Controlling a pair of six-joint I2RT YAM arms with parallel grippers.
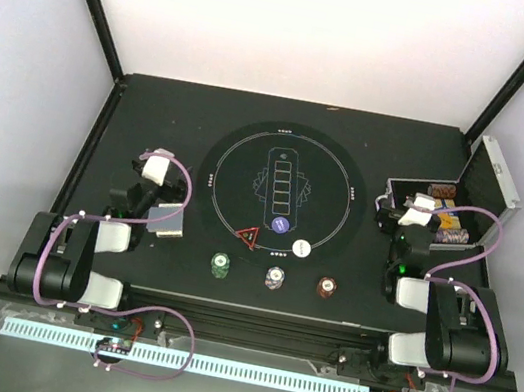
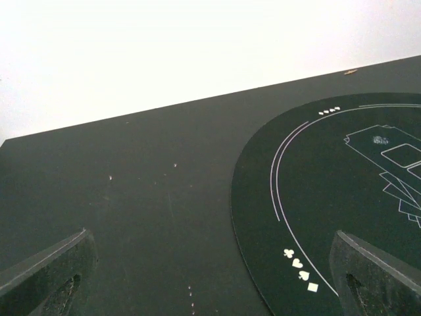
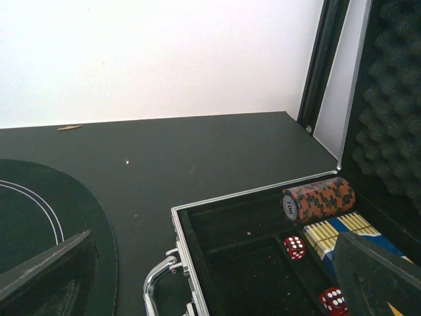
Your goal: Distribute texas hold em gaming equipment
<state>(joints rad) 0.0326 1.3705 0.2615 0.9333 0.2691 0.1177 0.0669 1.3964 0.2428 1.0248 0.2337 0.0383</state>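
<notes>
We are holding the right pincer (image 3: 212, 236) wide open and empty over the case's (image 3: 250, 195) near corner. The chip roll (image 3: 320, 198) is lying inside on its side, ahead and to the right of the fingers, its long axis running across our reach; the right arm is sitting far nearer. It is showing orange and black stripes. Three chip stacks (image 1: 274, 277) are standing just off the mat's (image 1: 237, 166) near edge. The left pincer (image 2: 210, 234), also open, is hovering by the mat's left rim.
</notes>
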